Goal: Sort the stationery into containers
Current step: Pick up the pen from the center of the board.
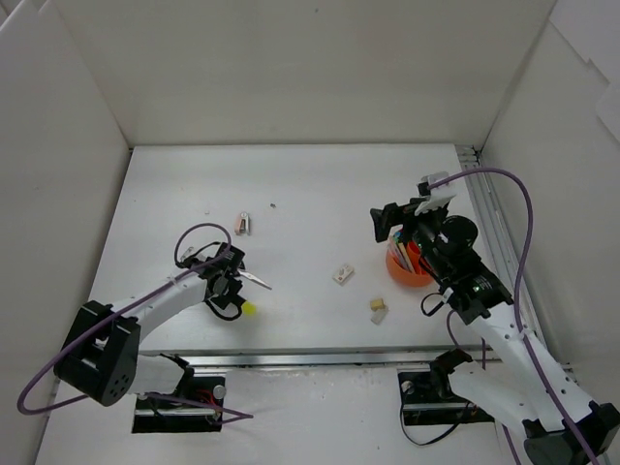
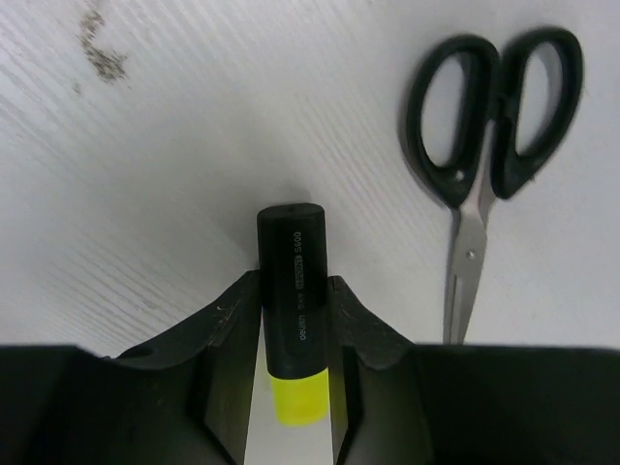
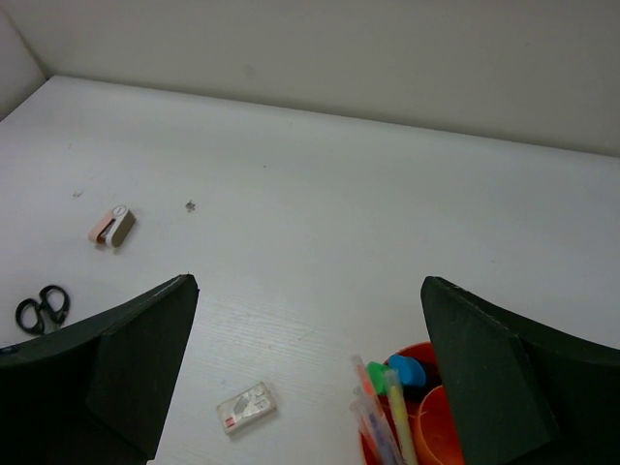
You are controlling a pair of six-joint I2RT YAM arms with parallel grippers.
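A black highlighter [image 2: 291, 242] with a yellow tip lies on the white table, and my left gripper [image 2: 293, 282] is shut on its barrel, both fingers pressing its sides. From above, the left gripper [image 1: 232, 289] is low over the table at the front left, with the yellow tip [image 1: 249, 309] sticking out. The orange-red pot [image 1: 409, 265] stands at the right and holds several pens and highlighters [image 3: 380, 412]. My right gripper [image 1: 387, 222] hovers over the pot's left side, open and empty [image 3: 308, 283]. A pinkish clip [image 1: 243, 224] lies farther back.
Black-handled scissors [image 2: 484, 126] lie just beside the held highlighter. A white wrapped eraser [image 1: 343, 274] and a beige eraser [image 1: 378, 308] sit on the table left of the pot. White walls enclose the table on three sides.
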